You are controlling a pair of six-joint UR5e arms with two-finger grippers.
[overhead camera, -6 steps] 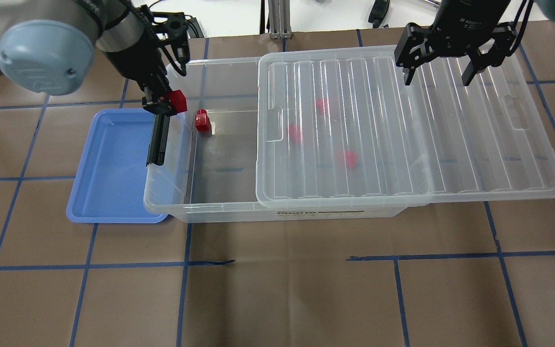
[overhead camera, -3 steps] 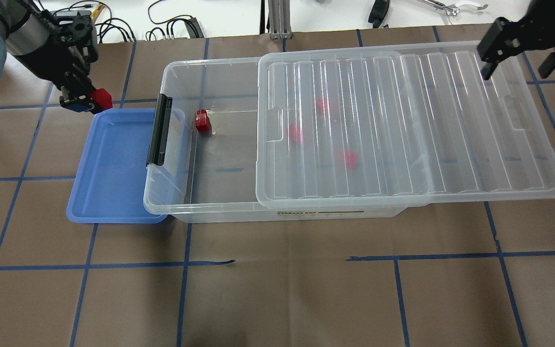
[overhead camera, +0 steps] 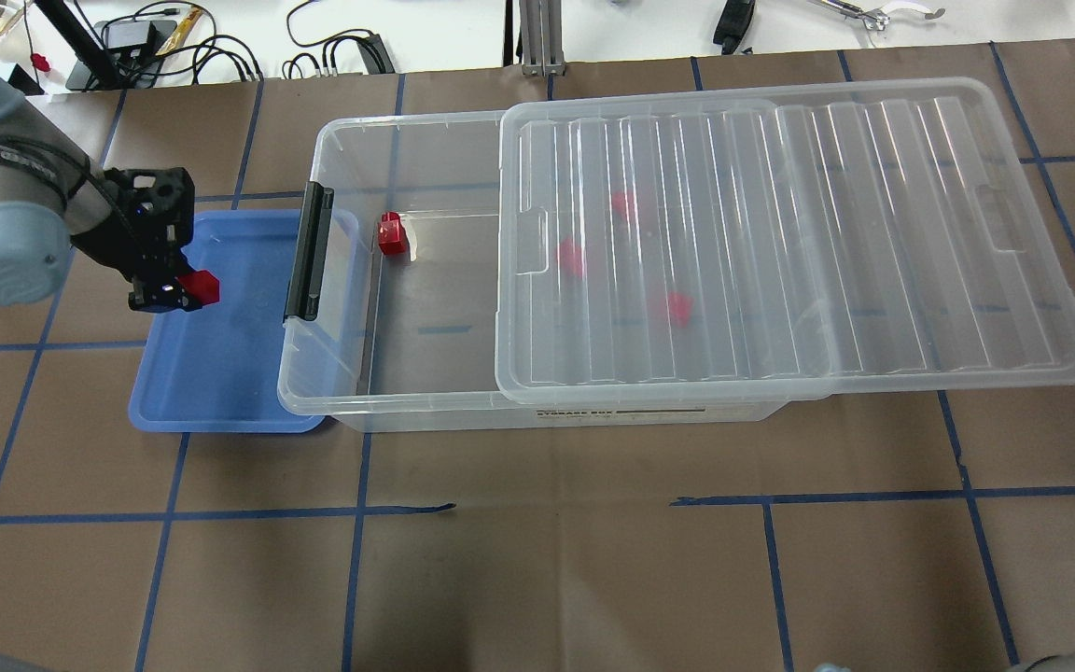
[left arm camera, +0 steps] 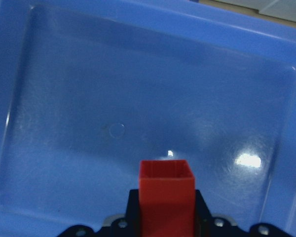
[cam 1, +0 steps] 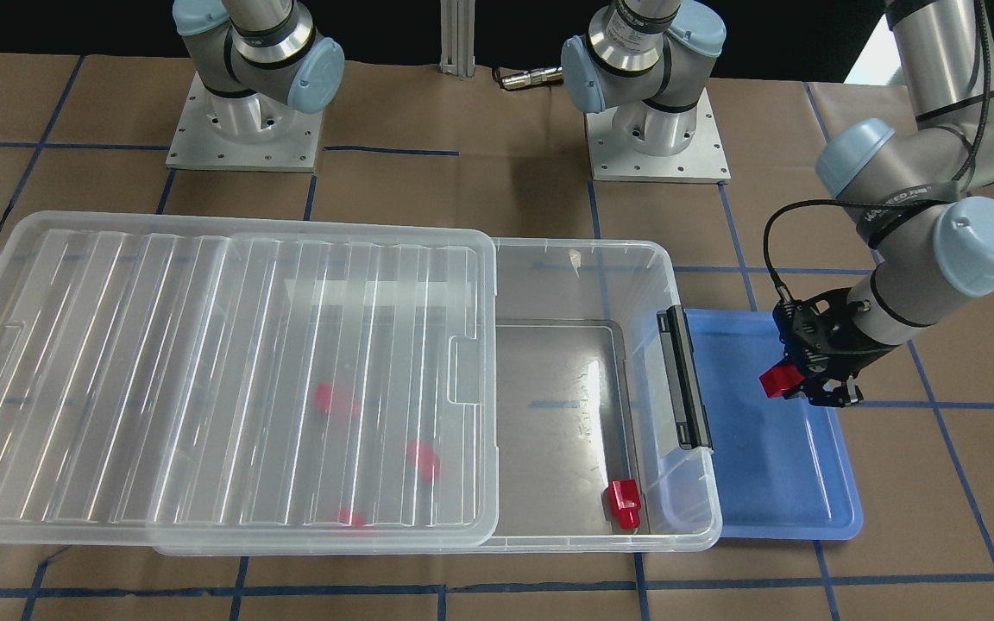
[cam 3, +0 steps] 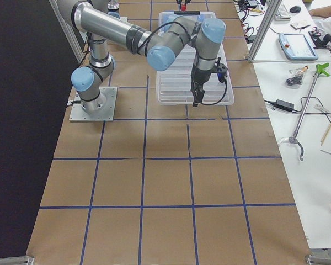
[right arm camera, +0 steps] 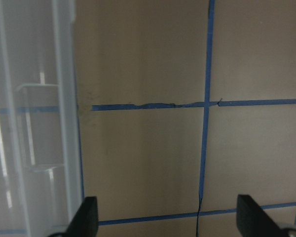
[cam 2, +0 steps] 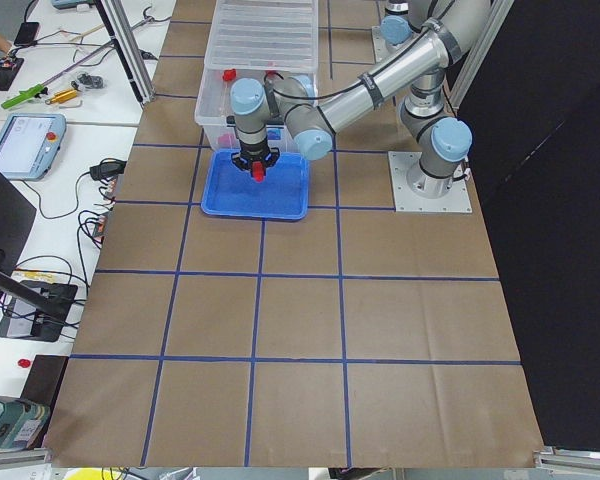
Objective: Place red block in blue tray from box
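My left gripper (overhead camera: 185,291) is shut on a red block (overhead camera: 202,287) and holds it over the far-left part of the blue tray (overhead camera: 220,373). The left wrist view shows this block (left arm camera: 166,195) between the fingers, above the tray's empty floor (left arm camera: 138,98). The front view also shows the held block (cam 1: 778,380). The box (overhead camera: 323,397) lies beside the tray, its lid (overhead camera: 780,233) slid to the right. Another red block (overhead camera: 391,233) lies in the box's open part. My right gripper (right arm camera: 168,217) is open and empty, above bare table just off the lid's right end.
Three more red blocks (overhead camera: 572,257) show blurred under the ribbed lid. The black latch bar (overhead camera: 309,252) stands on the box's short side, overhanging the tray's right edge. Brown paper with blue tape lines covers the table (overhead camera: 537,560).
My left gripper has carried the red block from the box's left end out to the left, then down over the blue tray. My right gripper has moved right, off the lid.
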